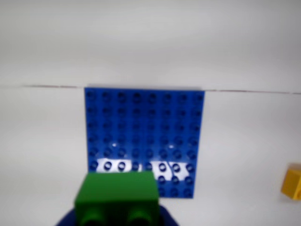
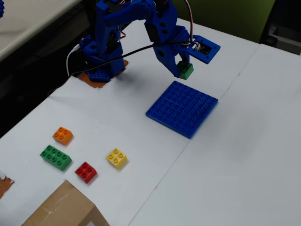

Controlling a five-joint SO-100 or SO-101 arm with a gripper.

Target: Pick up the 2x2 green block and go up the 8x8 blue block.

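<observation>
The green block (image 2: 185, 70) is clamped in the jaws of the gripper (image 2: 184, 68) and is held in the air just beside the far edge of the blue plate (image 2: 182, 108), as seen in the fixed view. The pick-up is judged done and the carry to be in hand. Next, the block is to be brought over the studs and lowered squarely.

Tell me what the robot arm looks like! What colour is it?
The arm is bright blue plastic made of chunky, blocky pieces, with darker motor boxes between them. Its gripper is blue too. A black cable hangs beneath it, thin red and white wires loop near the top, and the base sits on a brownish patch.
</observation>
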